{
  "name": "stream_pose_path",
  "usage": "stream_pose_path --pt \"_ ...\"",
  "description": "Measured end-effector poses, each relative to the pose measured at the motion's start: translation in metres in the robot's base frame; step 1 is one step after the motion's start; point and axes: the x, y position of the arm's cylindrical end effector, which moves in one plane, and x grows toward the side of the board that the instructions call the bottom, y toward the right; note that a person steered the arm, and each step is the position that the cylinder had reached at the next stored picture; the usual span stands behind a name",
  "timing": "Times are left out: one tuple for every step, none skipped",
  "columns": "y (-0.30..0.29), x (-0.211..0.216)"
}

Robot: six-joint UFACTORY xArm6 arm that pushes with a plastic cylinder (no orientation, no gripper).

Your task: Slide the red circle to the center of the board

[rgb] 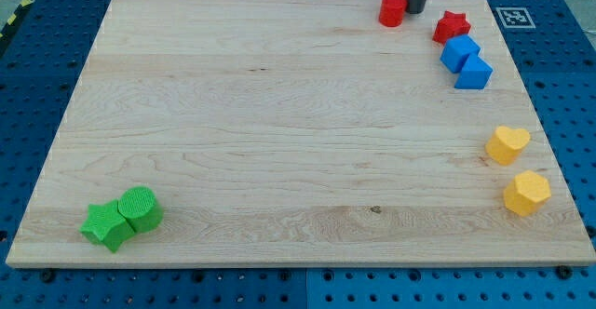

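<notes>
My tip (415, 10) stands at the view's top edge of the wooden board (279, 123), which lies on the blue pegboard bench (37, 86). The rod ends plainly, with no fingers on it, so there is nothing to spread or press together. The red circle (392, 10) lies just to the view's left of my tip, so close that the two look to be touching, though I cannot tell for sure whether a slight gap remains. The circle sits near the board's top edge, toward the view's right, well apart from the board's middle.

The other blocks, placed from the red circle: a red star (451, 25) lies near it, to the view's right and a little lower. Just below the star, two blue blocks touch one another, the upper blue block (459, 52) and the lower blue block (473, 72); their exact shapes are hard to make out. Farther down along the board's right side lie a yellow heart (507, 144) and, below it, a yellow hexagon (527, 193), near each other but apart. Well away from the circle, in the board's lower left corner, a green star (105, 223) and a green circle (140, 208) sit touching.
</notes>
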Motion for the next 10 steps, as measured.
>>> stream_pose_path --pt "-0.022 0.001" --pt "-0.034 0.010" --pt "-0.047 0.027" --pt "-0.070 0.031" --pt "-0.086 0.031" --pt "-0.100 0.031" --pt "-0.118 0.027" --pt "-0.135 0.014" --pt "-0.151 -0.001" --pt "-0.153 -0.002"
